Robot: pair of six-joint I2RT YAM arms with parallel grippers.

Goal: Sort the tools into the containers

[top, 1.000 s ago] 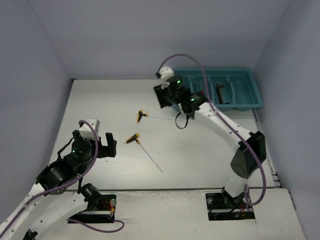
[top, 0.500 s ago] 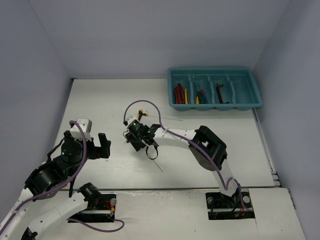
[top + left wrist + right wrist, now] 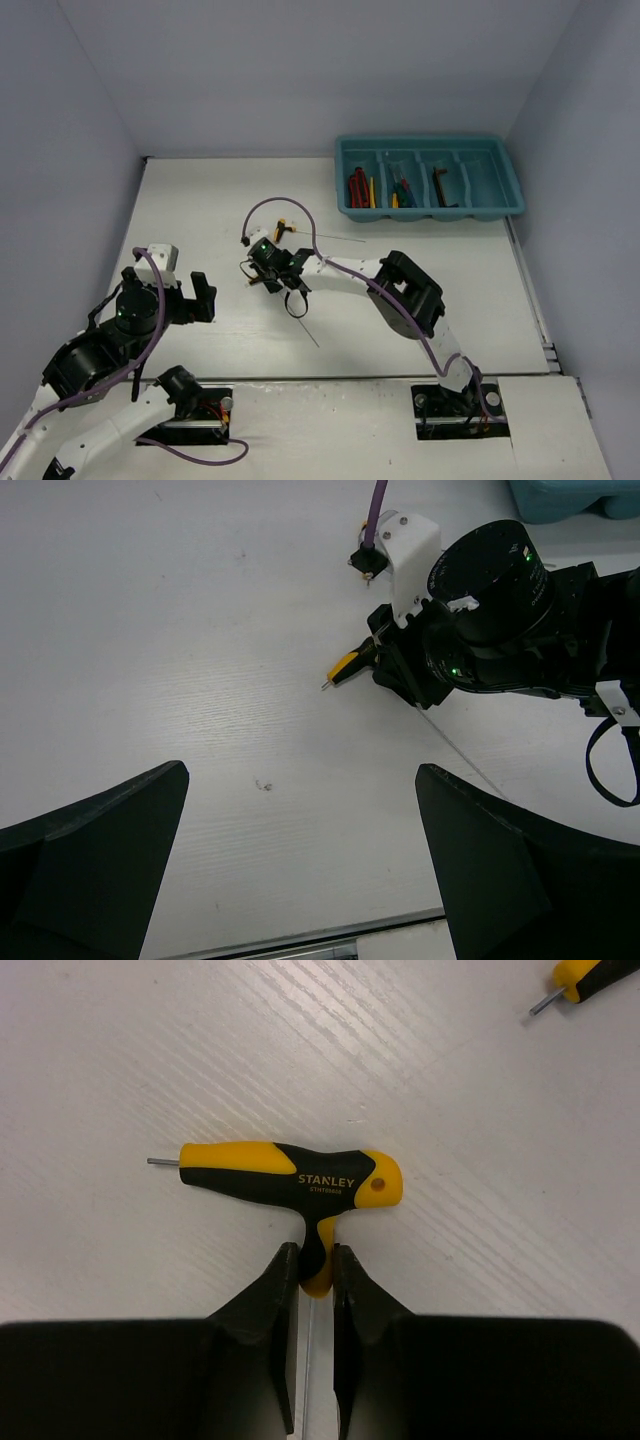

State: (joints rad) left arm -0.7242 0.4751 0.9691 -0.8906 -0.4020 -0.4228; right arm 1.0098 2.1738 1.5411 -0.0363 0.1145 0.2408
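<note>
Teal tray (image 3: 425, 143) is seen at the upper right of the worktop (image 3: 200, 200), with tools (image 3: 357, 186) laid in its compartments. At lower left, the left gripper (image 3: 300, 870) is spread wide. Near the centre, the right gripper (image 3: 315, 1260) is clamped on the stem of a yellow-black T-handle (image 3: 290, 1175). A second T-handle (image 3: 583, 974) is seen nearby.

The right gripper (image 3: 316, 1252) has swung from over the teal tray (image 3: 420, 140) to well near-left of it and closed on a yellow-black T-handle (image 3: 290, 1178); the left gripper (image 3: 300, 780) drifted farther off
</note>
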